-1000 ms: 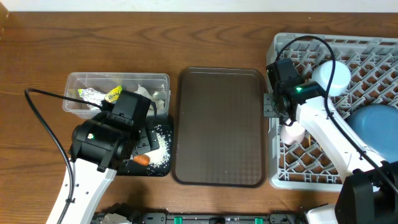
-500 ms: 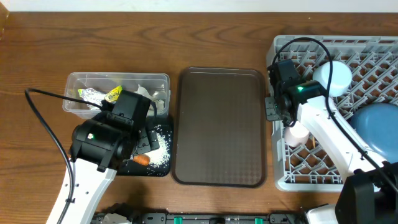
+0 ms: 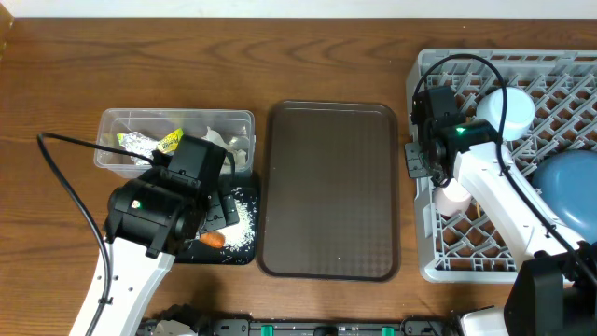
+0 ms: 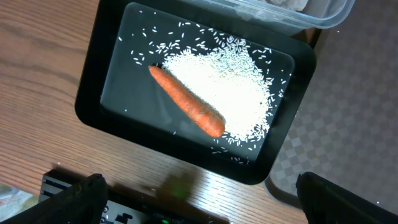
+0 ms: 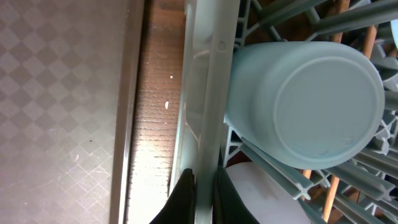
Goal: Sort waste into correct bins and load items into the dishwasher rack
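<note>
Left gripper (image 4: 200, 184): fingers sitting wide apart at the bottom corners of the left wrist view, gripping nothing.
Carrot (image 4: 186, 111): lying diagonally in the black tray (image 4: 93, 93), below and between the spread fingers, not touching them.
Rice (image 4: 231, 99): spreading in a white patch under and beside the carrot's thicker end, with loose grains scattered around.
Right gripper (image 5: 203, 178): fingers pinching the left wall of the dishwasher rack (image 5: 208, 93), one on each side.
Light blue cup (image 5: 311, 102): sitting upside down inside the rack, just beyond the gripped wall, clear of the fingers.
Pink cup (image 3: 454, 198): lying in the rack beside the right arm, partly covered by it.
Blue bowl (image 3: 567, 182): lying upside down in the rack, running out of view at the right edge.
Clear tub (image 3: 177, 119): holding the wrapper (image 3: 168, 142) and tissues (image 3: 220, 138), near side hiding under the left arm.
Brown tray (image 3: 331, 191): lying between black tray and rack.
Hard to see: left fingers hiding under the arm overhead; most of the black tray being covered there too.
</note>
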You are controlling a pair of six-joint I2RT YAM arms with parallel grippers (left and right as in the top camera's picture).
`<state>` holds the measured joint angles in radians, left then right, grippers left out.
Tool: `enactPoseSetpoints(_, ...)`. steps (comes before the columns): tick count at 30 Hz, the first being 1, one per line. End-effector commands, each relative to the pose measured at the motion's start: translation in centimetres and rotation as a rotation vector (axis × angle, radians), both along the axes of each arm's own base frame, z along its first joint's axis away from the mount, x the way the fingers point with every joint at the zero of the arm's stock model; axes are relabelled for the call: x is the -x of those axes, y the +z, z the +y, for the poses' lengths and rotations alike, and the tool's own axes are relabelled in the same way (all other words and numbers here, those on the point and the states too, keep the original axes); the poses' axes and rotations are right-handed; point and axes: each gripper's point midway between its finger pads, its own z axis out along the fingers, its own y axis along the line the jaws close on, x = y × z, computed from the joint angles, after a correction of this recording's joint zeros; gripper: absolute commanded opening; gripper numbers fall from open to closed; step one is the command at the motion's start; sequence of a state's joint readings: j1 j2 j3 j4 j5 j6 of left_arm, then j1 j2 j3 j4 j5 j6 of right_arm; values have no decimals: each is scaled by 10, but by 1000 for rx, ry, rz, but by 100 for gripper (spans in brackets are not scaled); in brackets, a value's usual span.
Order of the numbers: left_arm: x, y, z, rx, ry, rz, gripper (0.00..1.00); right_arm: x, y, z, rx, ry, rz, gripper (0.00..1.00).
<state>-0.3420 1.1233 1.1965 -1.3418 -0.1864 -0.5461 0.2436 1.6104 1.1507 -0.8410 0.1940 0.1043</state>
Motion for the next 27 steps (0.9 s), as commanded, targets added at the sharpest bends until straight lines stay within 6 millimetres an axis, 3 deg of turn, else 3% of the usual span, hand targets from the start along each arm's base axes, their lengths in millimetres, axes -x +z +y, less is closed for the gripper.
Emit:
enactPoseSetpoints(1,1,-1,2,-7,3,4,100,5,-4,1,33,116,39,1)
enactPoseSetpoints(9,1,-1,2,-7,3,4,100,5,-4,0,38,119,41,1)
enactPoseSetpoints(14,1,-1,2,-7,3,4,100,3,-3,1,36,118,34,22)
enactPoseSetpoints(17,1,-1,2,-7,3,4,100,1,0,0,43,116,26,25)
enactPoseSetpoints(27,1,-1,2,-7,3,4,100,-3,39,7,10,120,32,29)
